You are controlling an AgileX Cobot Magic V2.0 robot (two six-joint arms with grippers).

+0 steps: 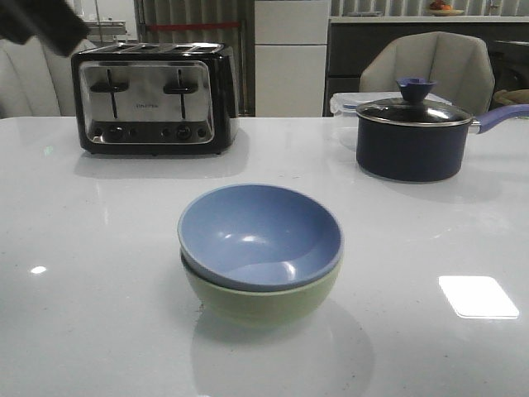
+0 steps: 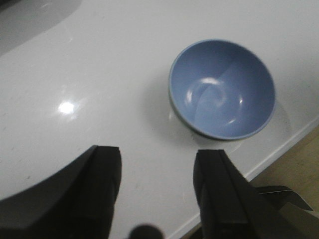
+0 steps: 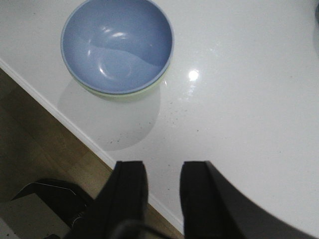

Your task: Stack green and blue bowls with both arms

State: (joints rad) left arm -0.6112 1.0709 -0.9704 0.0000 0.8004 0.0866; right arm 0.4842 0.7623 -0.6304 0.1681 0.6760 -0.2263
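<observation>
The dusty blue bowl (image 1: 258, 234) sits nested inside the pale green bowl (image 1: 264, 299) on the white table near its front edge. No green shows under the blue bowl (image 2: 223, 88) in the left wrist view, and only the green rim shows under the blue bowl (image 3: 117, 44) in the right wrist view. My left gripper (image 2: 157, 154) hangs open above the table, well clear of the stack, with nothing between its fingers. My right gripper (image 3: 163, 169) is open over the table's front edge, also empty and apart from the bowls. A blurred dark piece of an arm (image 1: 41, 23) shows at the front view's top left.
A black-and-chrome toaster (image 1: 153, 98) stands at the back left. A dark lidded saucepan (image 1: 413, 136) with a purple handle stands at the back right, a clear container behind it. The table's front edge (image 3: 75, 127) runs close to the bowls, floor below.
</observation>
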